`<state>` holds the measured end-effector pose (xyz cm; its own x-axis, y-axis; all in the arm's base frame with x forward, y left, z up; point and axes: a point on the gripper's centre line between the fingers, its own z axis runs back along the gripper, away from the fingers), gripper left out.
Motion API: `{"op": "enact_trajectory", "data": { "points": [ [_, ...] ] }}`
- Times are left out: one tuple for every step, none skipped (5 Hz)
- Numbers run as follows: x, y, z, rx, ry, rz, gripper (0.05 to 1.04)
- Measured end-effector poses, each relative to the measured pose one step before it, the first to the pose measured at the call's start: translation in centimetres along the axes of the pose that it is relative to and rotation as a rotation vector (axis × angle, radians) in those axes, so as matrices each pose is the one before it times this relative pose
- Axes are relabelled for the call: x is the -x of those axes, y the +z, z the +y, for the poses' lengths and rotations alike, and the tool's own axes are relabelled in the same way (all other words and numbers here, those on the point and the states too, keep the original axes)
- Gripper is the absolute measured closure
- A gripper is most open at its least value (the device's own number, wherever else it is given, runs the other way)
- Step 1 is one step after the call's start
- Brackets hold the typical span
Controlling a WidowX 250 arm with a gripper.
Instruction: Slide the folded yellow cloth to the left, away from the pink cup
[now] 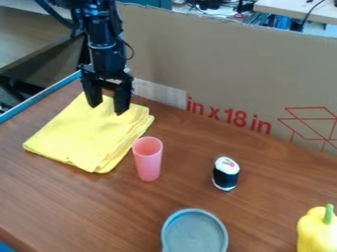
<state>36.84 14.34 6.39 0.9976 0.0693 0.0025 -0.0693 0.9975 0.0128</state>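
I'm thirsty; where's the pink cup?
In the camera view, the pink cup stands slightly left of centre, between the yellow cloth and the black-and-white roll.

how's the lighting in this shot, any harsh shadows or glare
Camera view: soft light, no harsh shadows beside the pink cup or toy sushi roll; no strong glare on the yellow cloth; the black gripper is so dark that its surface detail mostly disappears.
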Motion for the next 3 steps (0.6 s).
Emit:
{"op": "enact_trajectory", "data": {
  "points": [
    [-0.191,-0.681,0.964,-0.0183,0.0344,-0.0167,0.083],
    [0.843,-2.255,0.31,-0.0321,-0.0103,0.0355,0.083],
    [0.466,-0.93,-0.11,-0.002,-0.0061,-0.0137,0.083]
  ]
}}
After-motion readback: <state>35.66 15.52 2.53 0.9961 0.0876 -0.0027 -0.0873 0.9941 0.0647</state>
